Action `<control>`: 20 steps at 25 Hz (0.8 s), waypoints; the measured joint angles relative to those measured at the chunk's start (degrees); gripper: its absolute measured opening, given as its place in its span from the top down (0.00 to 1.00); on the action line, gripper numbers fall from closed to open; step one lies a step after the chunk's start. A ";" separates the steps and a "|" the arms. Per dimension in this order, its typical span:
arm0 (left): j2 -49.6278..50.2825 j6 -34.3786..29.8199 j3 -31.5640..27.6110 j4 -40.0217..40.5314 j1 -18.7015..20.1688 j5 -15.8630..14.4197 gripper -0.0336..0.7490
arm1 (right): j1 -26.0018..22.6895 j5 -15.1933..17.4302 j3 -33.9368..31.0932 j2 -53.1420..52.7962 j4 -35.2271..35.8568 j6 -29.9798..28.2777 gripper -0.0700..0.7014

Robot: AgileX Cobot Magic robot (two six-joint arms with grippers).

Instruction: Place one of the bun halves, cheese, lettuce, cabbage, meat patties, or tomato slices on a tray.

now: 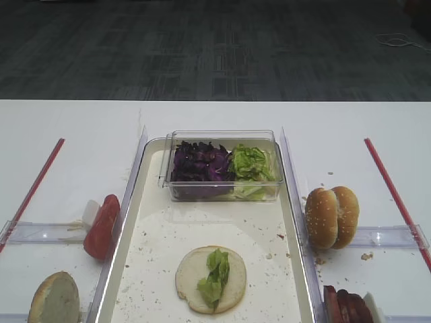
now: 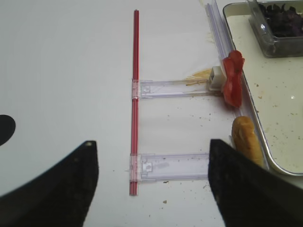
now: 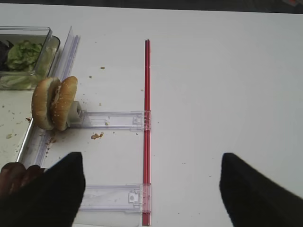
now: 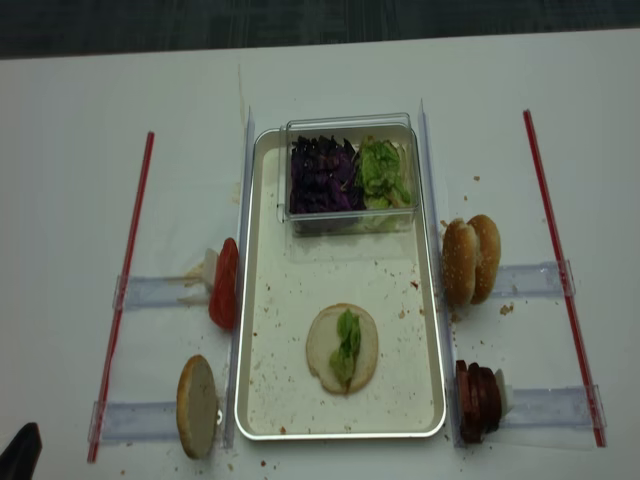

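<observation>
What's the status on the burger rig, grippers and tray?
Both grippers open, empty, off to the sides: left gripper, right gripper. Bun half lies cut face up on tray, lettuce strip on it. Nothing in the way.

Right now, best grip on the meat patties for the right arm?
Take the end slice of the meat patties across its flat faces, coming from above: they stand on edge in a row beside the tray, thin rims up. The right gripper is open and empty.

Meat patties (image 1: 347,306) & left bun half (image 1: 54,299) cut off btm.
</observation>
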State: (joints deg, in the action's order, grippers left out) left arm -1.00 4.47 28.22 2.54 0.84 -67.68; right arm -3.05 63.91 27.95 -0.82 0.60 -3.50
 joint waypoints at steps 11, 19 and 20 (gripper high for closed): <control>0.00 0.00 0.00 0.00 -0.09 0.00 0.33 | 0.00 0.04 0.00 0.00 0.00 0.00 0.12; 0.00 0.00 0.00 0.00 -0.09 0.00 0.33 | 0.00 0.04 0.00 0.00 0.00 0.00 0.12; 0.00 0.00 0.00 0.00 -0.09 0.00 0.33 | 0.00 0.04 0.00 0.00 0.00 0.00 0.12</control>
State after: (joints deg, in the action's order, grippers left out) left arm -1.00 4.47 28.22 2.54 0.76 -67.68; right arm -3.05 63.95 27.95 -0.82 0.60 -3.50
